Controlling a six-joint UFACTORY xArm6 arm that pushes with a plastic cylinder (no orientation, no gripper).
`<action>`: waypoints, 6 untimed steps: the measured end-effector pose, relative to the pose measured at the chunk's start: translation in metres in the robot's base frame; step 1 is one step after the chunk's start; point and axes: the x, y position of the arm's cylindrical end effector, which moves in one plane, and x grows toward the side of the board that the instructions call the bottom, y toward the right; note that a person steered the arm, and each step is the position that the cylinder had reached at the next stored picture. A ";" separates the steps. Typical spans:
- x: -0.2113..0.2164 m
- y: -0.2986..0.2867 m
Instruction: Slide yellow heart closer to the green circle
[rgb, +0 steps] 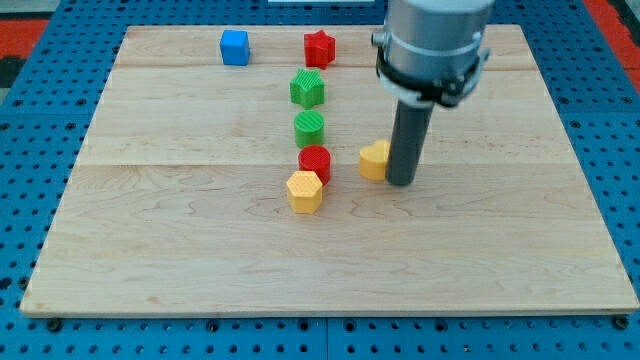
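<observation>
The yellow heart (375, 160) lies right of the board's middle, partly hidden by the rod. My tip (402, 183) stands against the heart's right side. The green circle (310, 128) lies to the heart's upper left, in a column of blocks. A red circle (314, 162) sits just below the green circle, between it and a yellow hexagon (305, 191).
A green star-like block (308, 88) lies above the green circle. A red star (319, 47) and a blue cube (235, 47) lie near the view's top edge of the wooden board (150, 250). The arm's grey body (432, 45) hangs over the upper right.
</observation>
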 end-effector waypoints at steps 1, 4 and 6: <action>-0.050 -0.004; -0.022 -0.035; -0.050 -0.056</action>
